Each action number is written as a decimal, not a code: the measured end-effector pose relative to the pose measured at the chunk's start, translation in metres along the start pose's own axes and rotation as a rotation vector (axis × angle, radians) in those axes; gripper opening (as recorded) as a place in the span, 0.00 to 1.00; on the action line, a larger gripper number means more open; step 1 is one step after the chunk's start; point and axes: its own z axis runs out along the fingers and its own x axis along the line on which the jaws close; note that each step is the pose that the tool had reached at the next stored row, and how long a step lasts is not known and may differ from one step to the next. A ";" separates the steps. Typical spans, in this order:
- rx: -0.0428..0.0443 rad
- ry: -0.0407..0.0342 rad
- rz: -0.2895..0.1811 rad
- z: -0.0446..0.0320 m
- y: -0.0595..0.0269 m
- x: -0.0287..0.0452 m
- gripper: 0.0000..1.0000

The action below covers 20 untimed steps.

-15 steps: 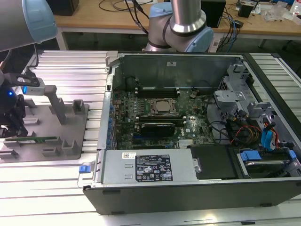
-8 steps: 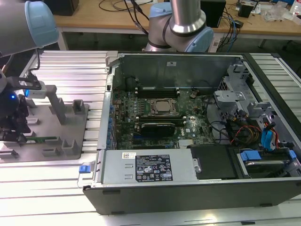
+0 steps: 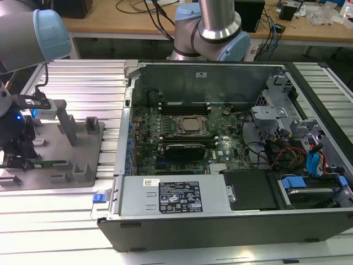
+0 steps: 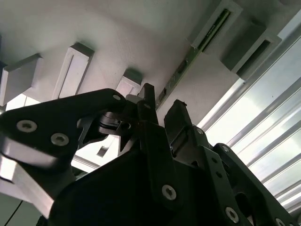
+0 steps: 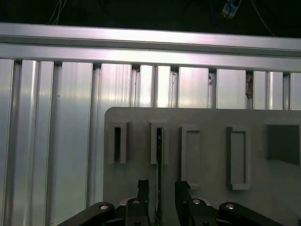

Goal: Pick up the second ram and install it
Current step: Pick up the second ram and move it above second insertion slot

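Ribbed aluminium table slats (image 5: 56,117) carry a pale grey plastic fixture plate (image 5: 211,122), which sits at the exterior view's left, beside an open dark computer case (image 3: 231,226). On that plate the long, narrow green ram stick (image 5: 160,165) stands on edge in a slot (its green face shows better in the second wrist view). The black two-fingered gripper (image 5: 161,195) hangs over the middle part of the ram stick. Its fingers are spread apart, one on either side, with a gap showing on each side.
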 end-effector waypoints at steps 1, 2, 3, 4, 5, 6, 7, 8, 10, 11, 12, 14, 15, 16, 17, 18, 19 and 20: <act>0.0001 -0.0002 0.000 0.0001 0.0000 0.0000 0.34; 0.0002 -0.0003 0.000 0.0001 0.0000 0.0000 0.34; 0.0002 -0.0004 0.000 0.0001 0.0000 0.0000 0.33; 0.0002 -0.0004 0.000 0.0001 0.0000 0.0000 0.33; 0.0003 -0.0007 0.000 0.0001 0.0000 0.0000 0.25; 0.0003 -0.0008 0.000 0.0001 0.0000 0.0000 0.24; 0.0002 -0.0009 0.000 0.0001 0.0000 0.0000 0.16; 0.0002 -0.0010 0.000 0.0001 0.0000 0.0000 0.16; 0.0002 -0.0012 0.000 0.0001 0.0000 0.0000 0.16; 0.0003 -0.0014 0.000 0.0000 0.0000 0.0000 0.16; 0.0002 -0.0013 0.000 -0.0030 0.0001 -0.0001 0.16; 0.0003 -0.0014 0.000 -0.0035 0.0001 -0.0001 0.16; 0.0003 -0.0014 0.000 -0.0036 0.0001 -0.0001 0.16; 0.0002 -0.0014 0.000 -0.0038 0.0002 -0.0001 0.16; 0.0002 -0.0014 0.000 -0.0039 0.0002 -0.0001 0.09; 0.0003 -0.0014 0.000 -0.0040 0.0001 -0.0001 0.09; 0.0003 -0.0014 0.000 -0.0042 0.0002 -0.0001 0.09; 0.0002 -0.0013 0.000 -0.0044 0.0002 -0.0001 0.09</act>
